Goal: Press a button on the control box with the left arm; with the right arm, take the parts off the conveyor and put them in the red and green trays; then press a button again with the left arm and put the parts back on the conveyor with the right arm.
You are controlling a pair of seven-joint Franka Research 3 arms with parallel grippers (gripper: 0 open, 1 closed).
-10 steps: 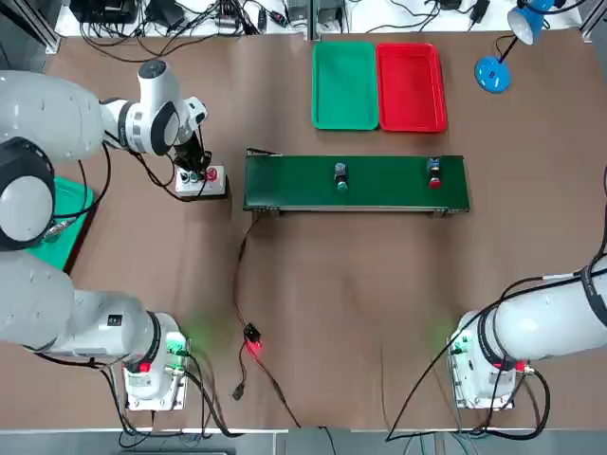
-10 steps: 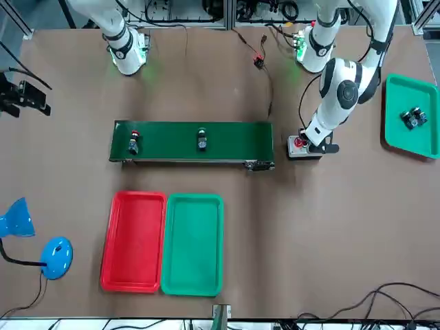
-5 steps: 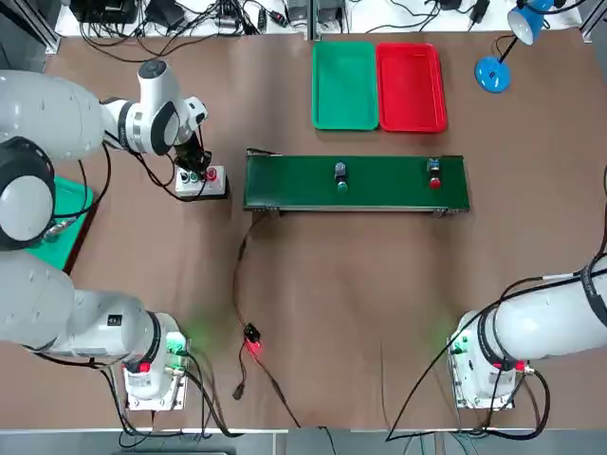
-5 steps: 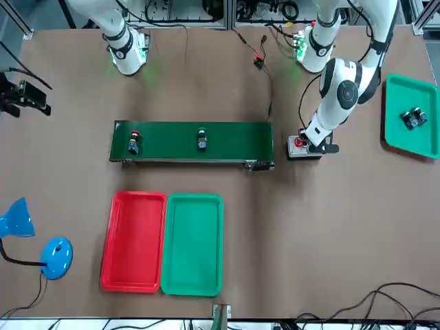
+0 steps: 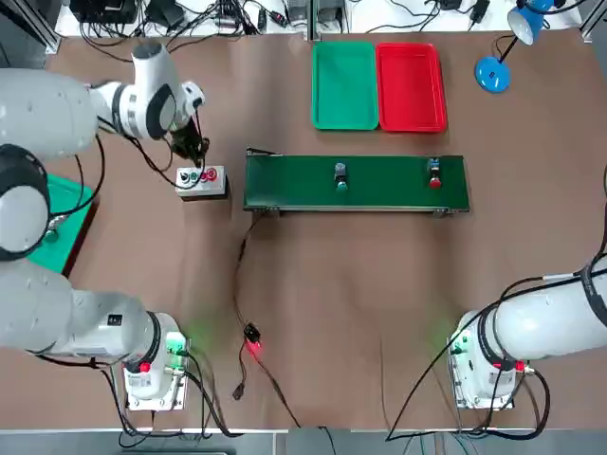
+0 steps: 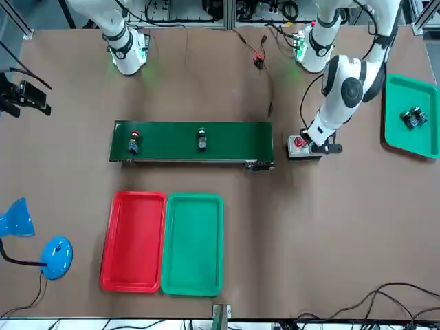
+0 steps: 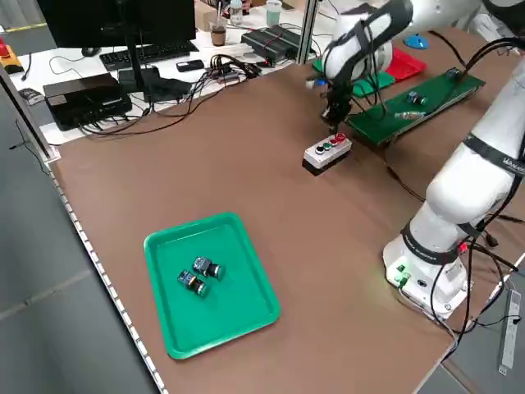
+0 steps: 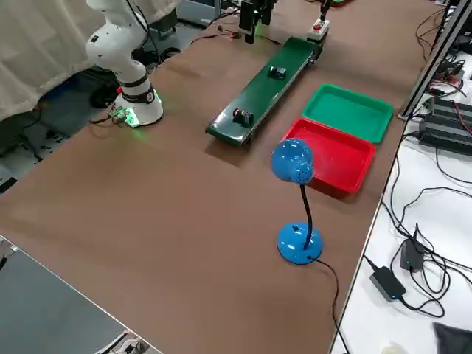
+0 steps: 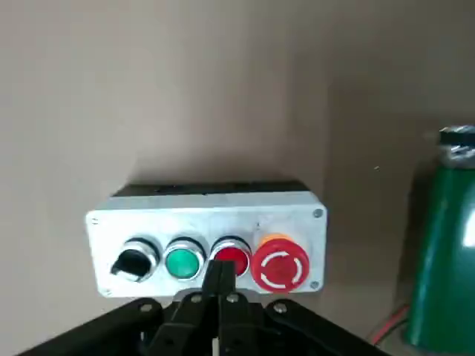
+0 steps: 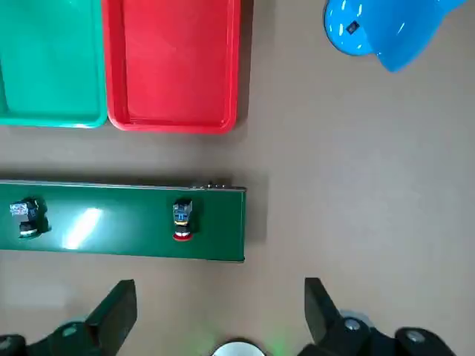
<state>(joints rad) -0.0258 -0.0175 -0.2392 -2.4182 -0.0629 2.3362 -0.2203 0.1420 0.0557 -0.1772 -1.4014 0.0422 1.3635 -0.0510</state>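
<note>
Hovering left gripper, fingers pinched together and empty, just above grey four-button control box, left-centre of top view; aiming closed tip squarely over round red button. Right gripper spread wide, idling bottom-right.

Open tabletop around conveyor, blue lamp standing beside red tray

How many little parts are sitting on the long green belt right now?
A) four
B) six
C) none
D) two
D: two small parts sit on the conveyor, one with a green tip near the middle and one with a red tip towards the end away from the control box.
</note>
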